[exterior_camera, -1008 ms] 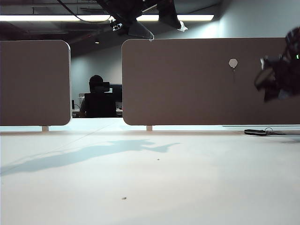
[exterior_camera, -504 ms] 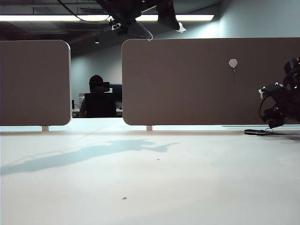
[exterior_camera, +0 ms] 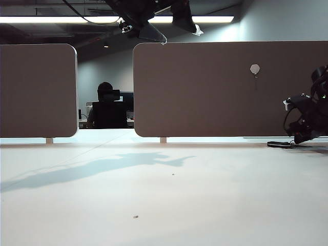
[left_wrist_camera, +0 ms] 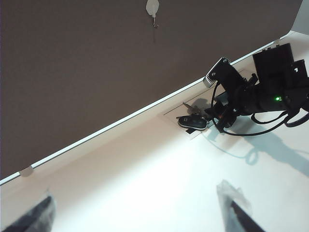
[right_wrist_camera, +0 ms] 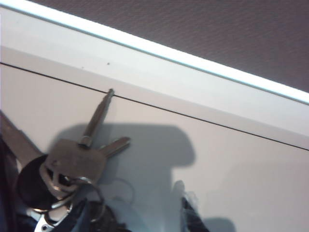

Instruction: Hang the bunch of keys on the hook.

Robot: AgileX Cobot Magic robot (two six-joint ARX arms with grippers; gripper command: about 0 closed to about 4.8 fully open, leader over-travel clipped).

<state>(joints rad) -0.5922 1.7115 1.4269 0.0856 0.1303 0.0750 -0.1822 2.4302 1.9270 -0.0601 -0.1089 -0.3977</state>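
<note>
A ceiling light strip (exterior_camera: 118, 19) glares overhead, leaving the brown panel (exterior_camera: 205, 92) dim. An arm's shadow (exterior_camera: 102, 166) crosses the bright tabletop (exterior_camera: 164, 205). The keys (right_wrist_camera: 72, 164) look slightly soft, perhaps out of focus.

Metal keys, matt panel, smooth table

The bunch of keys (right_wrist_camera: 79, 162) is dull silver metal with a glossy black fob; the brown panel (exterior_camera: 215, 97) looks matt (finely textured); the white table (exterior_camera: 164, 195) is smooth.
</note>
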